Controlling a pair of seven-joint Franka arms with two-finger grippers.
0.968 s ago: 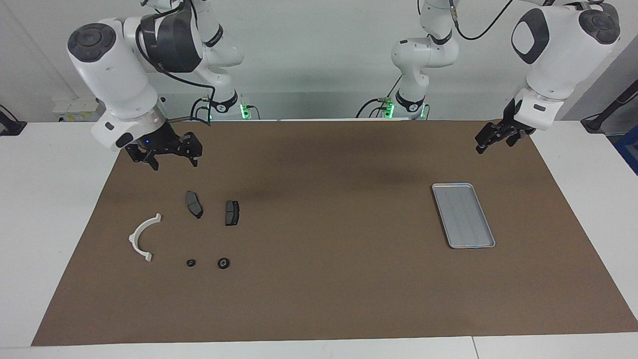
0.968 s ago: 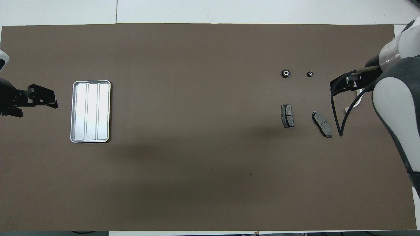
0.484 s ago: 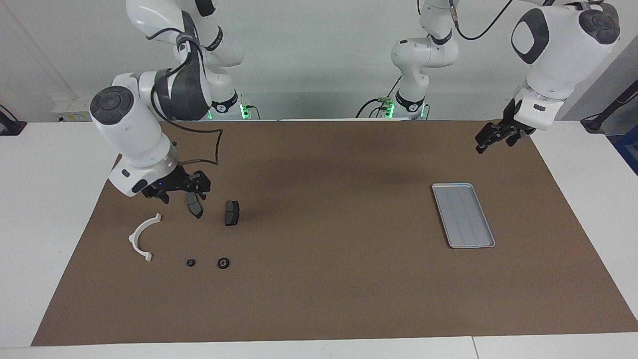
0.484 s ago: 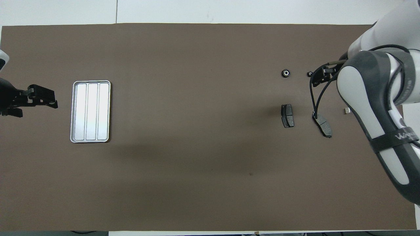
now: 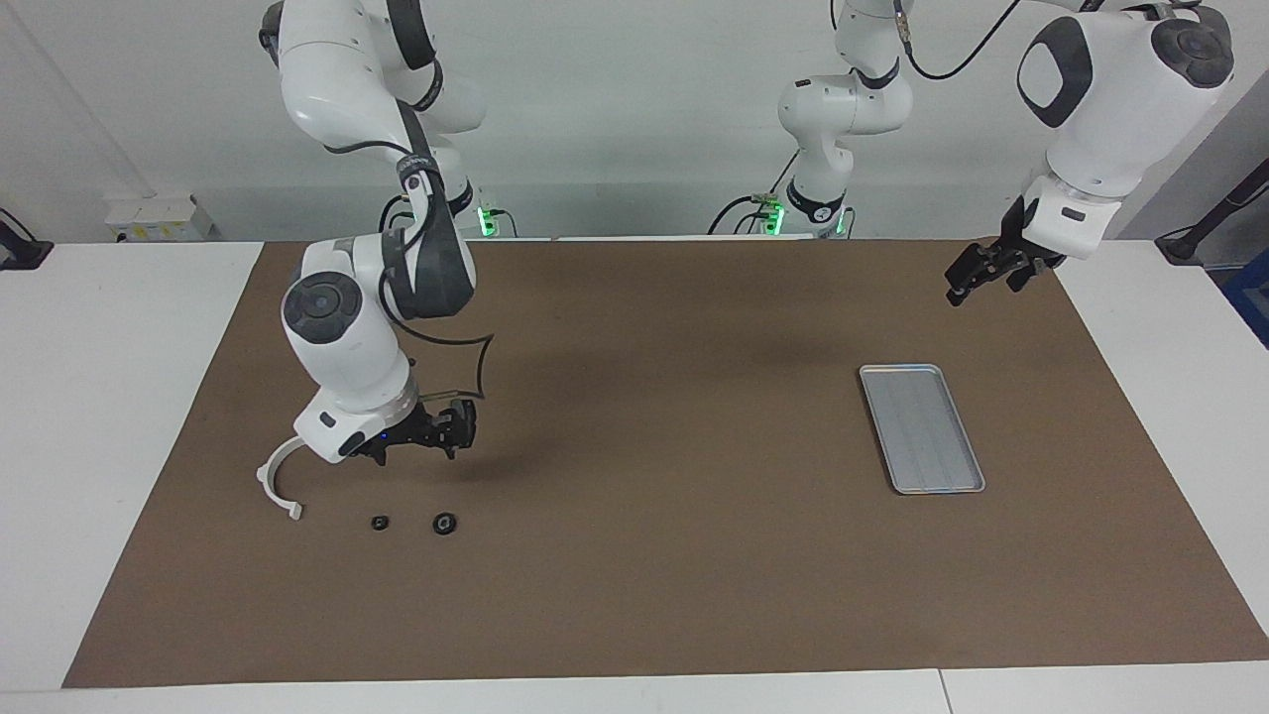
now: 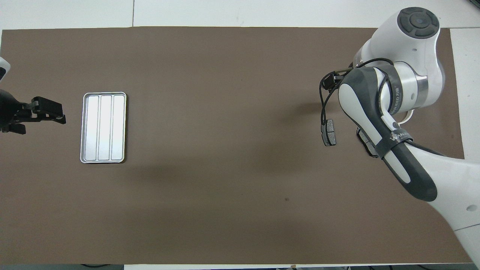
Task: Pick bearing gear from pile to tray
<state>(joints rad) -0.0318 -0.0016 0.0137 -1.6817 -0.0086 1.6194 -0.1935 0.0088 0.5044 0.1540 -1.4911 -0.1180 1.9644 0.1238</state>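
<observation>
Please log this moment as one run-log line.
stage: reaching | right gripper: open, over pile, holding nothing | left gripper: open, waiting above mat | tray: empty

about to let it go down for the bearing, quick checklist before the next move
1. Right hand empty and open: ok.
2. Right hand lined up over a black round piece: ok.
3. Round pieces apart from each other and from the white bracket: ok.
4. Tray holds nothing: ok.
5. Left hand waiting near the tray, out of the path: ok.
</observation>
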